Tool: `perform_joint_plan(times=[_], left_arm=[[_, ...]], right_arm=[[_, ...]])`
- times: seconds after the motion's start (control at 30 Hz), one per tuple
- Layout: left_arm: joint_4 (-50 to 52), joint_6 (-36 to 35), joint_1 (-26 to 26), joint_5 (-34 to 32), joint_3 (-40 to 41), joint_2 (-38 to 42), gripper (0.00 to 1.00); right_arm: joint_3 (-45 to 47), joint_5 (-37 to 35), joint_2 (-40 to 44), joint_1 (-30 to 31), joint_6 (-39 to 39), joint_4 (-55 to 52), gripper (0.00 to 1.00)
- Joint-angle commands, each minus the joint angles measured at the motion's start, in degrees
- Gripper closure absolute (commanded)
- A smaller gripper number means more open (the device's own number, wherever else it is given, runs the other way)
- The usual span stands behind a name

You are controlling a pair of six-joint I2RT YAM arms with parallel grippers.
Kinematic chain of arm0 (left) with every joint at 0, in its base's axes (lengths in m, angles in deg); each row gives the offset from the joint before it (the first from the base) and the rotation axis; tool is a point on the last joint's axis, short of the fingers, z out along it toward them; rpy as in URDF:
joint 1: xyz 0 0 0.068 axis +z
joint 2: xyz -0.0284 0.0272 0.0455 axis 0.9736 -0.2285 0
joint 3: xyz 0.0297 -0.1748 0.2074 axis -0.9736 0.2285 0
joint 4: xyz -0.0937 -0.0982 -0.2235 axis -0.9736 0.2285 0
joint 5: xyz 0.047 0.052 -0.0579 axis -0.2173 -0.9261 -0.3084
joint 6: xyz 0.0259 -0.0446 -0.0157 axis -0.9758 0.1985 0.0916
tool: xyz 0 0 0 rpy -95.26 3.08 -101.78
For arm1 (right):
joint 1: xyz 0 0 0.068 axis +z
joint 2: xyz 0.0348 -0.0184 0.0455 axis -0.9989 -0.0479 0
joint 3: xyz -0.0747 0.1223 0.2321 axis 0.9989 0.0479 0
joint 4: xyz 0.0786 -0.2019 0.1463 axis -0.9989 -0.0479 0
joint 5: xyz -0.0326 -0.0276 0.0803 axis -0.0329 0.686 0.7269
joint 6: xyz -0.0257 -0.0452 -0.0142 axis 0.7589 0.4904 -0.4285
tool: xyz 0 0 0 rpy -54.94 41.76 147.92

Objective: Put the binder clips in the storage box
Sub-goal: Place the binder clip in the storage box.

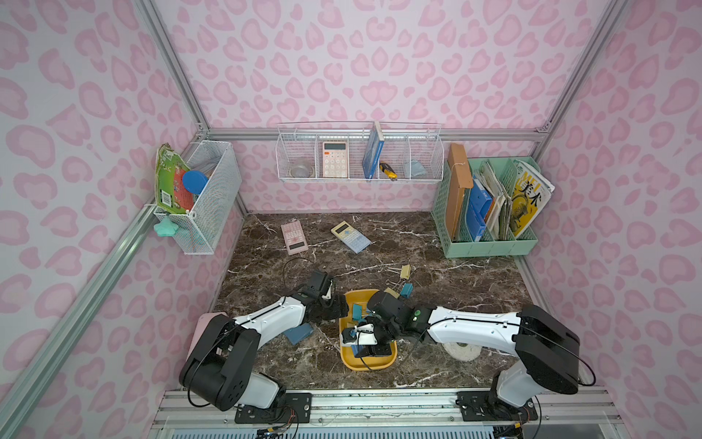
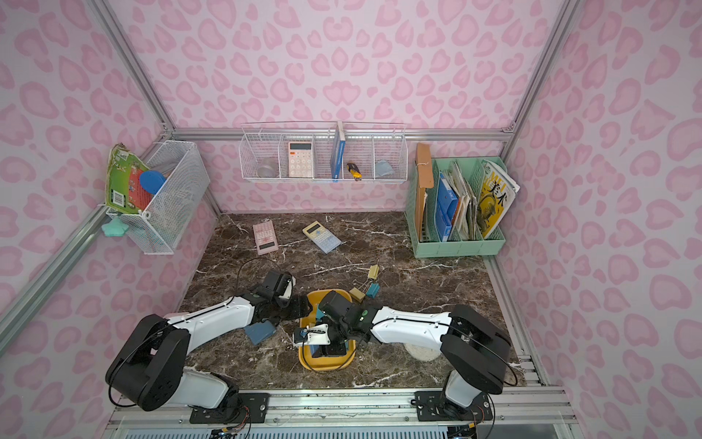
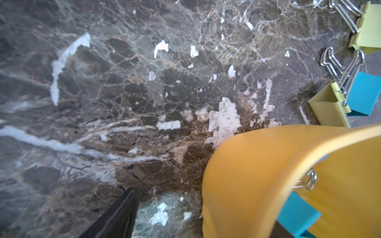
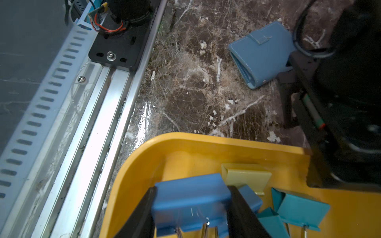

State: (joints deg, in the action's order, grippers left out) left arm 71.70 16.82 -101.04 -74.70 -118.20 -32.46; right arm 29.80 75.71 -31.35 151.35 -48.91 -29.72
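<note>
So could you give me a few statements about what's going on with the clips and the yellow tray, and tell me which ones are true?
1. The right gripper is clamped on a blue binder clip at the yellow storage box. True.
2. Every binder clip is already in the storage box. False: two pale yellow clips and a teal clip lie on the table just beyond the box.
3. A pink calculator lies flat on the table. True.
4. The blue wallet lies inside the storage box. False: it lies on the table beside the box, partly under the left arm.
</note>
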Motion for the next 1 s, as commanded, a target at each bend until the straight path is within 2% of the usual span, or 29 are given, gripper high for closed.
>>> perform_joint_plan(times=[0.0,0.17,0.23,0.3,0.4,0.57,0.6,0.73,0.87,0.93,0.97], left_arm=[[5.7,0.8,0.1,-0.3,0.4,-1.1,0.21],[6.0,0.6,0.1,-0.4,0.2,-1.3,0.21],[5.9,0.6,0.1,-0.5,0.3,-1.3,0.21],[5.8,0.6,0.1,-0.5,0.3,-1.5,0.21],[5.9,0.6,0.1,-0.4,0.3,-1.7,0.21],[6.0,0.7,0.1,-0.4,0.1,-1.4,0.21],[6.2,0.6,0.1,-0.5,0.1,-1.2,0.21],[6.1,0.7,0.1,-0.5,0.1,-1.0,0.21],[6.0,0.7,0.1,-0.3,-0.1,-1.3,0.21],[5.7,0.7,0.1,0.0,-0.2,-1.4,0.21],[5.7,0.6,0.1,0.1,-0.3,-1.5,0.21]], right_arm=[[-0.3,2.9,-0.9,0.1,0.5,1.2,0.55],[-1.1,4.4,-3.4,0.2,-0.4,1.1,0.54],[-0.5,4.1,-3.6,0.2,-1.1,2.4,0.51],[-0.2,4.2,-4.0,0.2,-1.9,3.3,0.43],[-0.6,3.5,-5.2,0.2,-1.8,3.1,0.25],[0.5,-0.5,-2.8,-0.3,-2.7,6.0,0.11],[0.7,-1.6,-1.4,-0.7,-3.3,6.7,0.01],[1.5,-5.6,7.5,-3.3,-5.6,8.9,0.0],[2.6,-18.5,16.5,-8.8,-15.9,12.6,0.0],[4.6,-26.5,19.4,-13.8,-28.4,14.6,0.0],[5.0,-27.6,20.3,-18.0,-33.4,14.0,0.0]])
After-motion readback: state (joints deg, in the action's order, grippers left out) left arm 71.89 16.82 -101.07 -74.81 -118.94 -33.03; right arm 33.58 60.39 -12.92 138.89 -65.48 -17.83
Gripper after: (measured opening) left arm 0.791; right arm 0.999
